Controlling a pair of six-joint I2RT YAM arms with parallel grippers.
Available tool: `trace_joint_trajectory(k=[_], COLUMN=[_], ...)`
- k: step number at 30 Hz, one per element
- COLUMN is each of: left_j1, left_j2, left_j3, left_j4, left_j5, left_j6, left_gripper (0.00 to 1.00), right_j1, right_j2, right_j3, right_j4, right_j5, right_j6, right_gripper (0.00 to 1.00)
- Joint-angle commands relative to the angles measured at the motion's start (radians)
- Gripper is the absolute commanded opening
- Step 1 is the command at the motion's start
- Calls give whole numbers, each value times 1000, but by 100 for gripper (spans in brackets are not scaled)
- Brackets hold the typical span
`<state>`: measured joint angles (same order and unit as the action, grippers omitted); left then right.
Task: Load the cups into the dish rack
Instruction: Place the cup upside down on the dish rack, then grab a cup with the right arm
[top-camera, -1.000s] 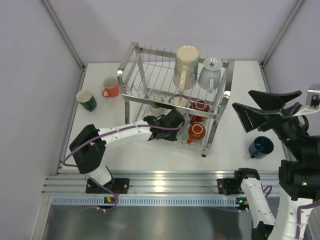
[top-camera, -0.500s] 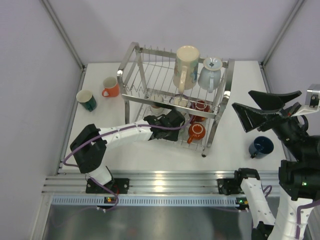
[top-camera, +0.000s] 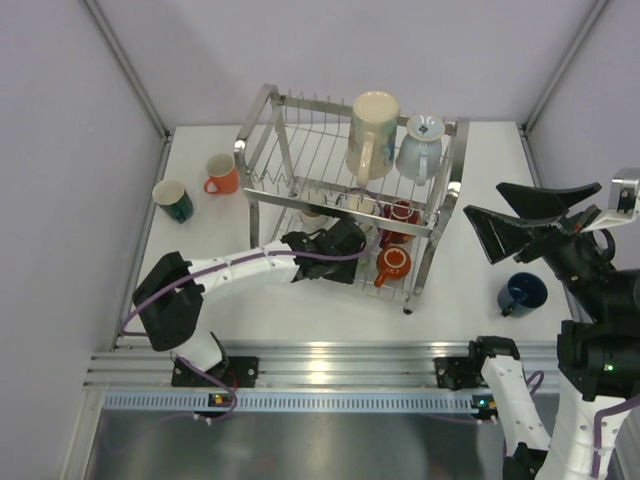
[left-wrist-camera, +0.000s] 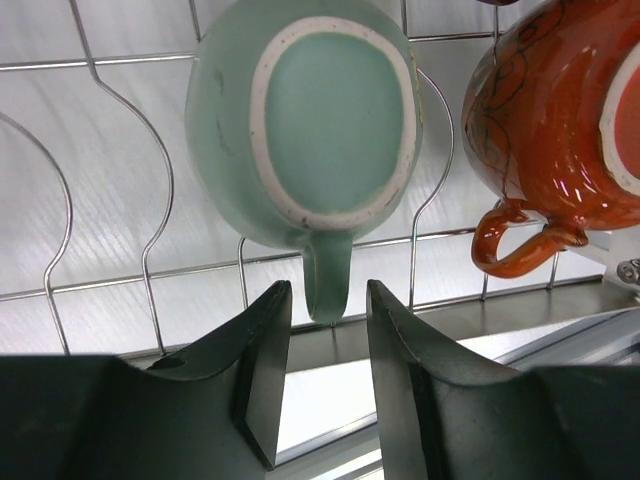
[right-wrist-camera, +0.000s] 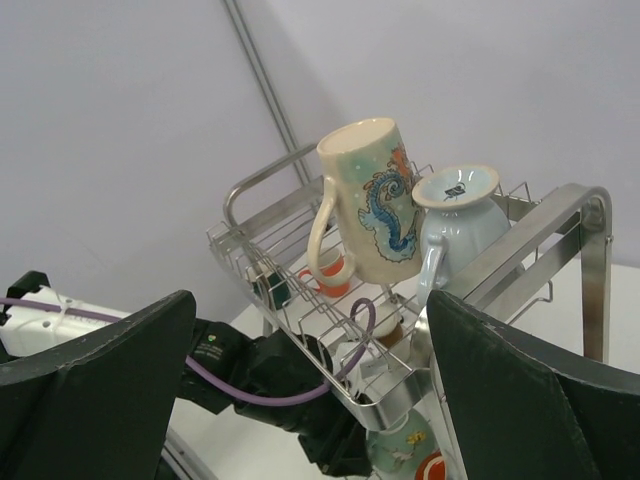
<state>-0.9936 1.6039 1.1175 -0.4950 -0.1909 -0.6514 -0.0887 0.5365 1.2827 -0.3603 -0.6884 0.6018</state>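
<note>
The left gripper (left-wrist-camera: 328, 290), bottom centre of its wrist view, stands narrowly parted around the handle of a mint cup (left-wrist-camera: 330, 110) on the dish rack's (top-camera: 243, 150) lower wires, with a sliver of gap on each side. An orange patterned cup (left-wrist-camera: 560, 130) sits just to its right. In the overhead view the right gripper (top-camera: 483, 198) gapes wide and empty at mid-right. Two cups top the rack. Three stand on the table: teal cup (top-camera: 173, 200) and orange mug (top-camera: 221, 173) at left, navy cup (top-camera: 522, 293) at right.

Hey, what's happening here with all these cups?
The wire dish rack is being loaded. The left pincer is inside the lower tier, jaws apart at the handle of an upside-down mint cup. The right pincer is raised, wide open and empty, near a navy cup on the table. A teal cup and an orange cup wait on the table too.
</note>
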Motion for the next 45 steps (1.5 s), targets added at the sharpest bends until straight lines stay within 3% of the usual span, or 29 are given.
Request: trace_joint_trajectory(k=[1,12,22,35,45], left_j1=[4,4,3,3,4], left_j2=[-79,-225,-334,-501,-731], left_j3=[-16,-104,-137,-283,-190], left_j4=[-14,-43,-106,-116,-93], left_j5=[-4,134,435,737,849], left_j6=[-5,-7,65,87,53], left_gripper=[42,42,43,43,46], right_j1=[6,6,4,6,6], right_j2=[11,16,40,65,98], right_j3=[20,58,61,95,121], right_j4=[-3,-37,-137,-364,-502], right_j5=[9,4,-22,148,372], right_j6=[-10,-4,-2,-42,4], right_gripper=[99,99,99,99,99])
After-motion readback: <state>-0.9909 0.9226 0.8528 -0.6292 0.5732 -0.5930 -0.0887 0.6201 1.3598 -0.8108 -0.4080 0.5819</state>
